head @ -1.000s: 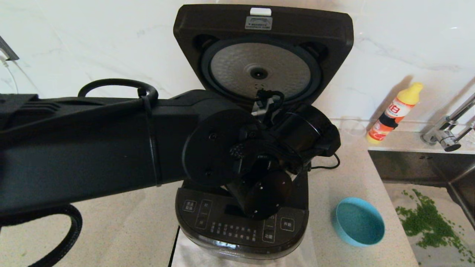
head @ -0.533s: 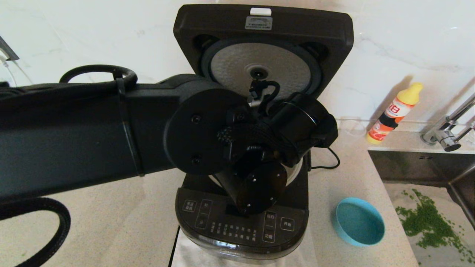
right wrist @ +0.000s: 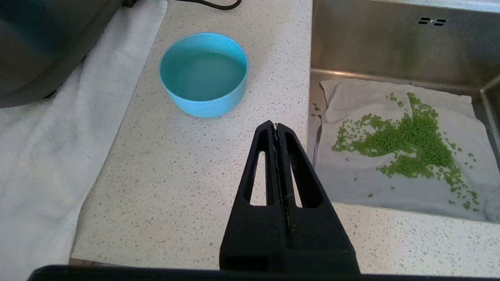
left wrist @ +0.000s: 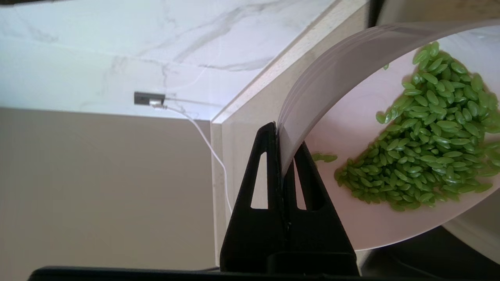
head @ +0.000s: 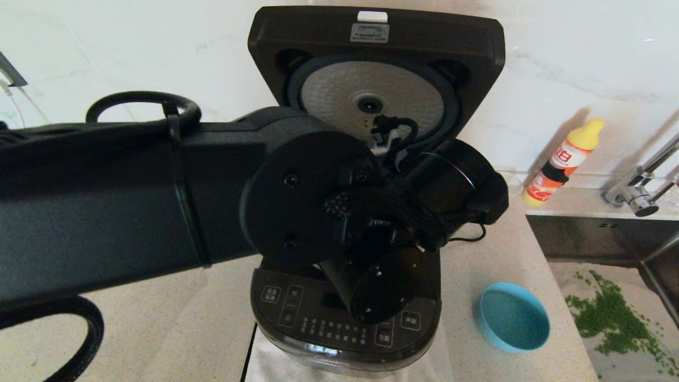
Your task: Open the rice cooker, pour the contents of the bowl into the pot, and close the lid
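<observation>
The black rice cooker [head: 339,318] stands with its lid [head: 371,101] raised, silver dimpled underside facing me. My left arm [head: 329,212] reaches across the cooker's opening and hides the pot. In the left wrist view my left gripper [left wrist: 278,132] is shut on the rim of the pale-pink bowl [left wrist: 371,222], which is tilted. The green grains [left wrist: 429,136] lie heaped against its lower wall. My right gripper [right wrist: 276,125] is shut on nothing, above the countertop to the right of the cooker.
A blue bowl [head: 512,317] sits right of the cooker. Beyond it is a sink [head: 583,233] with green grains scattered on a cloth [head: 615,318], a tap [head: 642,191] and an orange bottle [head: 562,162]. A white towel [right wrist: 39,156] lies under the cooker.
My left arm rose a little and shifted very slightly over the cooker. The lid, the blue bowl and the right arm have not moved.
</observation>
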`<state>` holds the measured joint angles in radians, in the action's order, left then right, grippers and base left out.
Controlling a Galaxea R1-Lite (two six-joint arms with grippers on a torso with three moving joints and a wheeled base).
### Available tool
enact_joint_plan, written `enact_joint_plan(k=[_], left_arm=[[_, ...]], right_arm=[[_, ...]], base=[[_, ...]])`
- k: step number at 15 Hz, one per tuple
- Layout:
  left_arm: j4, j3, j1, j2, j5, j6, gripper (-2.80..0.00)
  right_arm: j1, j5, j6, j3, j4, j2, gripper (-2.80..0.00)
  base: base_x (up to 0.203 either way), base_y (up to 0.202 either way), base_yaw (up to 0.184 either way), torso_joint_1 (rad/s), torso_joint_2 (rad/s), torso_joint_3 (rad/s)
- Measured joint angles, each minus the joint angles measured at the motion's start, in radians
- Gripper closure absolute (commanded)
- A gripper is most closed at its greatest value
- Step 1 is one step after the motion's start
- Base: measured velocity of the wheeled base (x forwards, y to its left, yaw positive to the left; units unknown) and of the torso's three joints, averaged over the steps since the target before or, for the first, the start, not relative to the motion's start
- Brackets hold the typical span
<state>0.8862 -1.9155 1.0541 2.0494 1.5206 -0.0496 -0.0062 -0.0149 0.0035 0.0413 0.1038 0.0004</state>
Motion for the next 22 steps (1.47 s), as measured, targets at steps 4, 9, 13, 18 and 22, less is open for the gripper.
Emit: enact_joint_plan(k=[4,9,13,18,22], left_arm=[[0.002,0.004,0.012,0.031,0.0,0.0,0.0],[0.032,0.007,0.013,0.075,0.001,0.004,0.0],[0.035,0.006,0.012,0.098,0.001,0.004,0.0],[0.031,0.001,0.008,0.085,0.0,0.022,0.0],[0.037,-0.003,0.008,0.037,0.0,0.011,0.0]], right_arm=[[0.0,0.0,0.0,0.0,0.0,0.0,0.0],[0.0,0.0,0.0,0.0,0.0,0.0,0.0],[0.0,0.0,0.0,0.0,0.0,0.0,0.0],[0.0,0.0,0.0,0.0,0.0,0.0,0.0],[0.0,0.0,0.0,0.0,0.0,0.0,0.0]], base=[[0.0,0.0,0.0,0.0,0.0,0.0],[0.0,0.0,0.0,0.0,0.0,0.0],[0.0,0.0,0.0,0.0,0.0,0.0],[0.0,0.0,0.0,0.0,0.0,0.0],[0.0,0.0,0.0,0.0,0.0,0.0]])
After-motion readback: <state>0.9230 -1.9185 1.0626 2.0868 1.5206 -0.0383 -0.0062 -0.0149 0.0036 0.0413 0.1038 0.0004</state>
